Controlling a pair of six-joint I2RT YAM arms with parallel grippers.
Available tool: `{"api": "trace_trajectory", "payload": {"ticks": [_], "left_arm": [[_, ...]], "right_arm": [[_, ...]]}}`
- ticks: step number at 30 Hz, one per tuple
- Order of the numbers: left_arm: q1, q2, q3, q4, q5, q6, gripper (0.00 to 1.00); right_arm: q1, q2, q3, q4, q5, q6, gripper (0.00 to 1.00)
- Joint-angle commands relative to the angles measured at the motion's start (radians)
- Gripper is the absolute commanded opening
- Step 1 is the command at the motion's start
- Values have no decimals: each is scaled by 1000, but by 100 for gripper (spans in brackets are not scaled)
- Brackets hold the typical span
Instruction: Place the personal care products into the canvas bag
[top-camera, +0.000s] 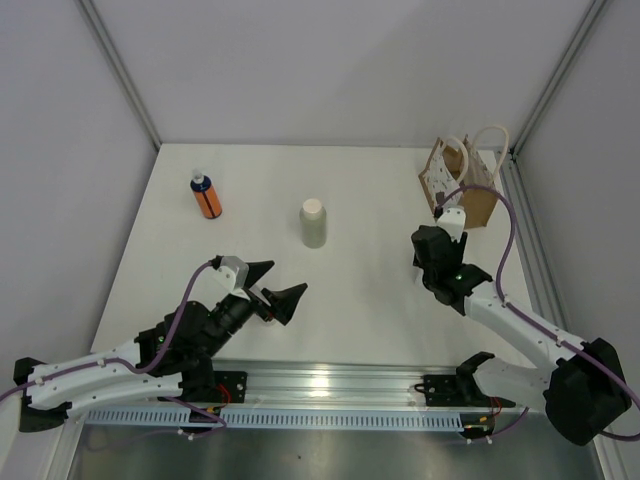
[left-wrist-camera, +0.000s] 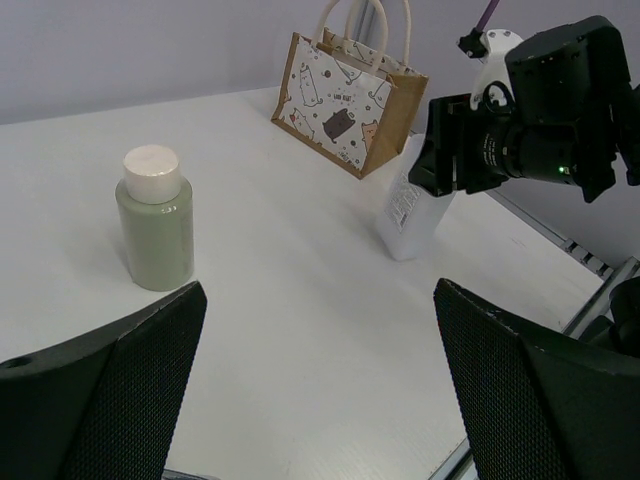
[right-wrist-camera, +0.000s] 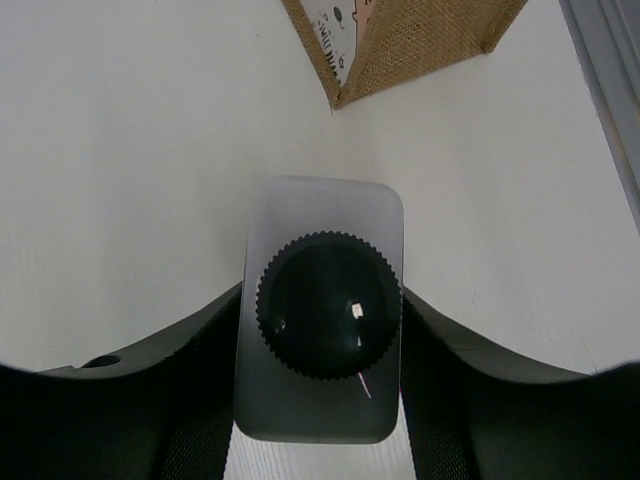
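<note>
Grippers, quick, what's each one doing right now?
Left gripper: open, holding nothing.
Right gripper: closed on a white bottle with a black cap.

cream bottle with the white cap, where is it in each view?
Top external: cream bottle mid-table.
Left wrist: left of centre.
Right wrist: not in it; the right pincer holds a black-capped bottle.
Shared landmark: canvas bag, far right, top centre, top.

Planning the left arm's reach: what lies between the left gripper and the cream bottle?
Only bare table lies between left gripper and cream bottle, as the top view shows.
</note>
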Motion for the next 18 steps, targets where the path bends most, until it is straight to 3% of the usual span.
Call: {"api": "trace_trajectory", "payload": {"ticks": [1,6,9,12,13,18], "left_arm": [[-9,7,3,33,-4,8,99],[-10,7,3,30,-8,11,99],[-10,7,3,31,-10,11,99],[-10,7,5,31,-5,10,99],[-12,5,5,30,-2,10,99],[-10,1,3,28,-5,7,99]], "right_arm": [[-10,-44,-22,85,-61,-103,61],[-23,-53,-24,117,-97,-172,52],[-24,-53,-21,140,-118,-203,38],[-26,-55,-4,148,-120,-236,17],[-26,-56,5,145,-118,-244,1],[-26,-98,125,79,-108,-259,0]]}}
